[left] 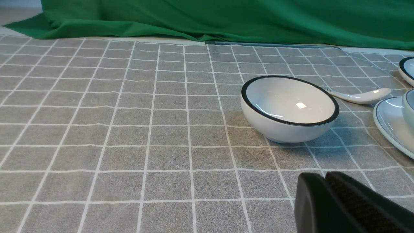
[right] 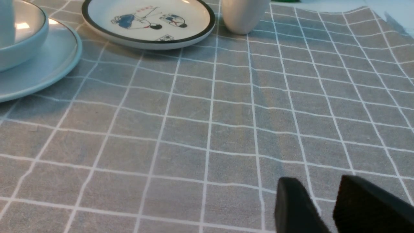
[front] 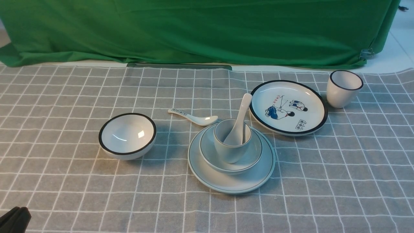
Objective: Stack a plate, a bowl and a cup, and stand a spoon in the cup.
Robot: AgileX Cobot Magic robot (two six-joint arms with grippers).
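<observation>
I see spoon [front: 238, 120] standing in cup [front: 232, 140], on bowl [front: 230, 151], on plate [front: 231, 161]. Left pincer [left: 324, 181] clenched, empty, near black-rimmed bowl [left: 288, 108]. Right pincer [right: 318, 187] released, stack well ahead

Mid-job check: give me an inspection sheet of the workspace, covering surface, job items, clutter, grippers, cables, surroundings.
Surface: grey checked tablecloth, flat.
Job's things: plate carries bowl, cup inside it, spoon standing in the cup.
Clutter: black-rimmed bowl, patterned spoon, cartoon plate, black-rimmed cup.
Grippers: left gripper shut, empty; right gripper open, empty; both clear of the stack.
Cables: nothing seen.
Surroundings: green cloth behind.
</observation>
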